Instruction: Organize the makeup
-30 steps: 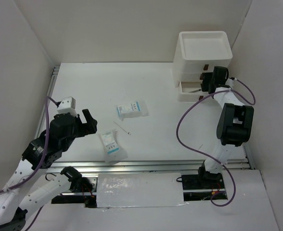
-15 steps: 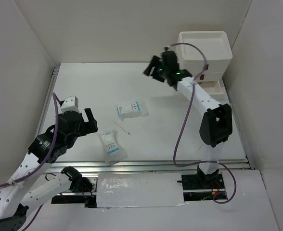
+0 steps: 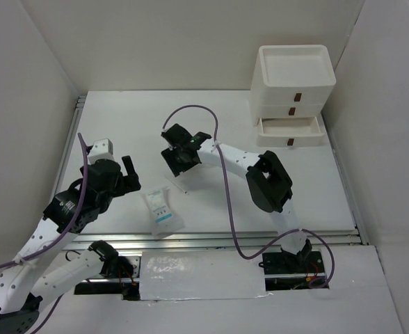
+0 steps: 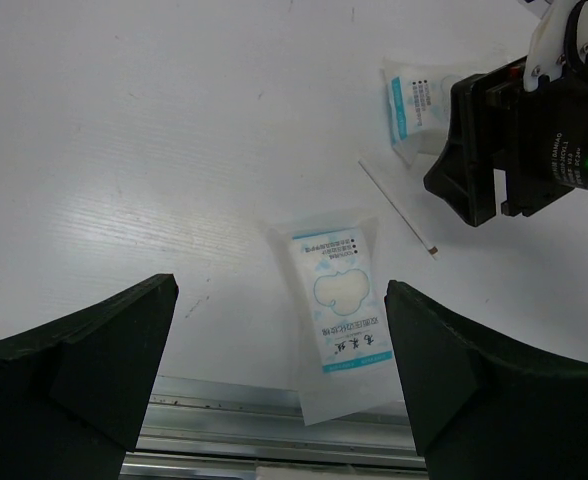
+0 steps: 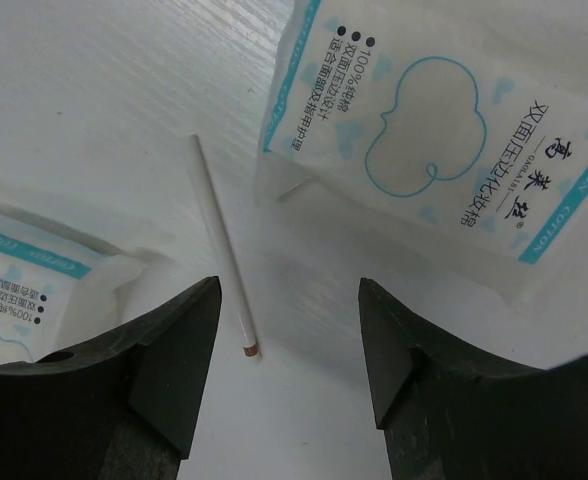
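Hovering with right gripper [image 5: 286, 345] open, empty, over pencil [image 5: 224, 250] at middle of desk [image 3: 121, 125], seemingly not touching, to pinch it. Waiting with left gripper [image 4: 279, 300] wide open toward front-left corner.

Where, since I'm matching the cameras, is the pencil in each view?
Top external: pencil just left of centre.
Left wrist: pencil right of centre, slanting.
Right wrist: pencil left of centre, nearly upright.
Landmark: the near sachet, beside the pencil in all three.
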Controlling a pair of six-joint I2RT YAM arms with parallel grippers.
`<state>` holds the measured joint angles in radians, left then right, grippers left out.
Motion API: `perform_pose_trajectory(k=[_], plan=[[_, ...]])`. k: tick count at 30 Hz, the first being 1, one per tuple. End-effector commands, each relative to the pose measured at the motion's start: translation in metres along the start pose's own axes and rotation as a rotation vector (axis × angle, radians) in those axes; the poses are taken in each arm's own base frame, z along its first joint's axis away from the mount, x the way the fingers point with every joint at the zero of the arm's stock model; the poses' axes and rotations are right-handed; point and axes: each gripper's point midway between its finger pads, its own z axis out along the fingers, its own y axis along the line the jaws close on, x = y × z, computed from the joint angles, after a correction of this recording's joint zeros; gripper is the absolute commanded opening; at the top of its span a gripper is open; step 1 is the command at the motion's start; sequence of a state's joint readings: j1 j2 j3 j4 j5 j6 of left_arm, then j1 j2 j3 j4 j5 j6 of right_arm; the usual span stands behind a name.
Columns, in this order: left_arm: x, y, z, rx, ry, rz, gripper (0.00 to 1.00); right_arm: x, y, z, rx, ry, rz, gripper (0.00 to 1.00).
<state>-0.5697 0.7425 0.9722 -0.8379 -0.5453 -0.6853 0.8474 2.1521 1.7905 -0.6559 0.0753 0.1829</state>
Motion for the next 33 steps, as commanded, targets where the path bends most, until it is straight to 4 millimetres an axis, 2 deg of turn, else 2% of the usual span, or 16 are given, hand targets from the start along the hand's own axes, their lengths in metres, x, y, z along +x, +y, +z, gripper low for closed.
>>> perform_pose_trajectory(k=[1, 6, 8, 13, 16, 20, 22, 25, 26, 27, 30, 31, 32, 33], plan=[[-0.011, -0.005, -0.003, 0.023, -0.03, -0.02, 0.99, 0.005, 0.005, -0.006, 0.006, 0.011, -0.065, 0.65], [-0.011, -0.005, -0.005, 0.034, -0.036, -0.02, 1.0, 0.038, 0.011, 0.012, -0.005, 0.095, -0.054, 0.6], [-0.012, -0.005, -0.007, 0.042, -0.043, -0.024, 0.99, 0.042, 0.022, 0.011, -0.03, 0.091, -0.058, 0.59], [-0.012, -0.006, -0.007, 0.046, -0.043, -0.024, 0.99, 0.061, 0.03, 0.02, -0.04, 0.135, -0.069, 0.54], [-0.011, -0.005, -0.007, 0.047, -0.041, -0.023, 0.99, 0.065, 0.034, 0.025, -0.043, 0.153, -0.074, 0.52], [-0.013, -0.005, -0.008, 0.052, -0.049, -0.028, 0.99, 0.069, 0.034, 0.033, -0.02, 0.165, -0.079, 0.42], [-0.012, -0.005, -0.008, 0.052, -0.046, -0.027, 0.99, 0.073, 0.032, 0.04, -0.001, 0.185, -0.088, 0.42], [-0.013, -0.005, -0.009, 0.055, -0.051, -0.029, 0.99, 0.075, 0.029, 0.043, 0.016, 0.208, -0.095, 0.25], [-0.013, -0.005, -0.009, 0.055, -0.051, -0.029, 1.0, 0.074, 0.03, 0.042, 0.013, 0.208, -0.093, 0.13], [-0.012, -0.005, -0.009, 0.056, -0.049, -0.028, 0.99, 0.073, 0.033, 0.04, 0.0, 0.207, -0.092, 0.09], [-0.013, -0.006, -0.009, 0.06, -0.052, -0.029, 1.0, 0.062, 0.041, 0.027, -0.05, 0.168, -0.084, 0.06], [-0.013, -0.005, -0.009, 0.058, -0.05, -0.026, 0.99, 0.046, 0.046, 0.014, -0.073, 0.117, -0.084, 0.05], [-0.013, -0.006, -0.009, 0.06, -0.051, -0.027, 1.0, 0.04, 0.049, 0.007, -0.089, 0.091, -0.083, 0.05], [-0.013, -0.006, -0.009, 0.06, -0.049, -0.027, 0.99, 0.021, 0.055, -0.01, -0.115, 0.024, -0.089, 0.02]])
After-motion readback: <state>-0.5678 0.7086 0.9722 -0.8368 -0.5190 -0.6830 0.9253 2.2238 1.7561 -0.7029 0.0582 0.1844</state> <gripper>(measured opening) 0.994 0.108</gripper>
